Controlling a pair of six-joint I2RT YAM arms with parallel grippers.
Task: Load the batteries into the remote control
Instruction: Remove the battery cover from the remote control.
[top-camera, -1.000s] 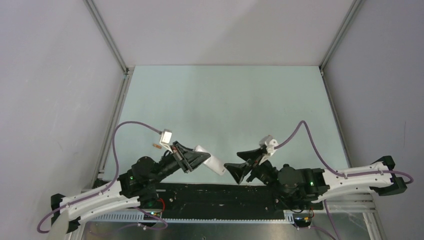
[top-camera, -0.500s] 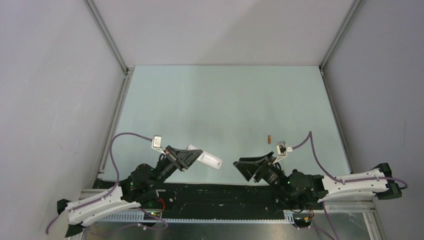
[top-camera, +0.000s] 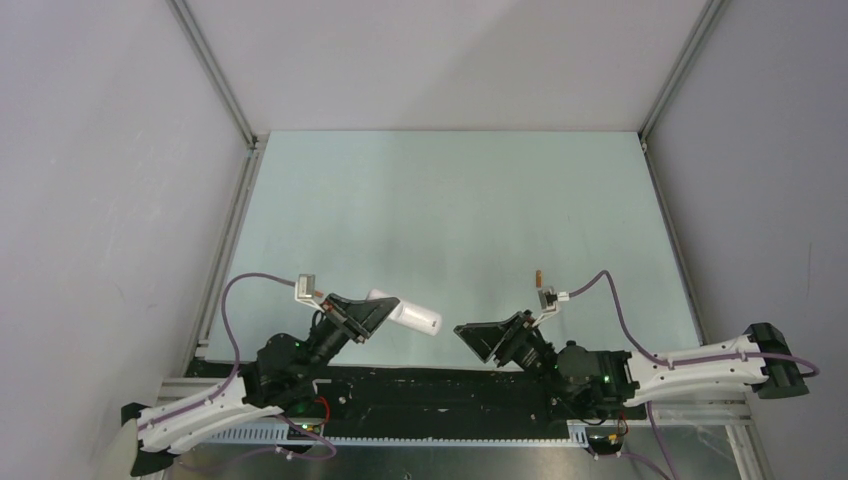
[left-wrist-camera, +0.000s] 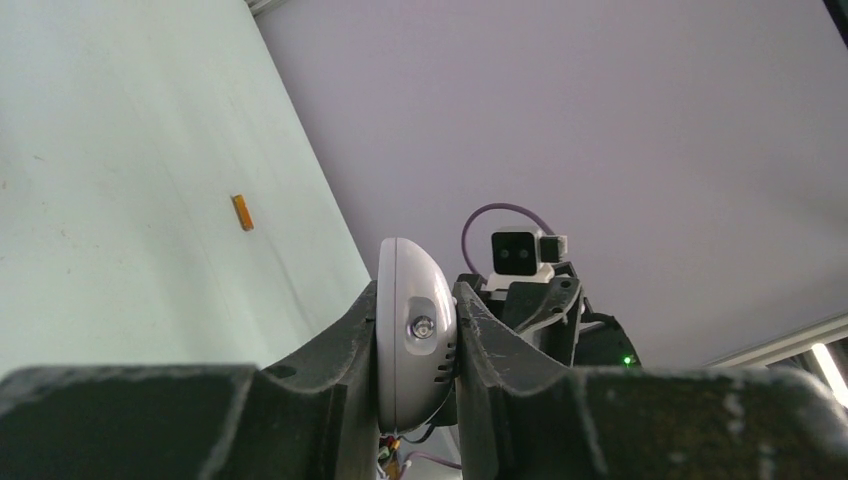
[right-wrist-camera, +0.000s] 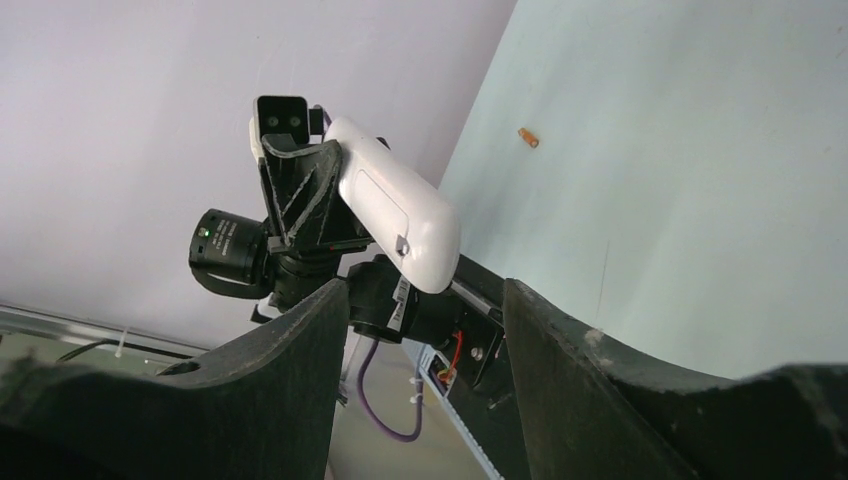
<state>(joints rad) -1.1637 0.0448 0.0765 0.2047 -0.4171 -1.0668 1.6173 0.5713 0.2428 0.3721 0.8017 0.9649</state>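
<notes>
My left hand (left-wrist-camera: 417, 330) clamped the slim white remote control (left-wrist-camera: 405, 290); right hand (right-wrist-camera: 425, 300) gaped empty; orange-copper cylindrical battery (top-camera: 540, 275) lay unloaded at one o'clock.

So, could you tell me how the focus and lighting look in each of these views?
Top external: soft even light, no glare, slim white remote control slightly washed out. Left wrist: left gripper dark and blurred, remote's end sharp. Right wrist: right gripper underexposed, tiny orange battery distinct.
</notes>
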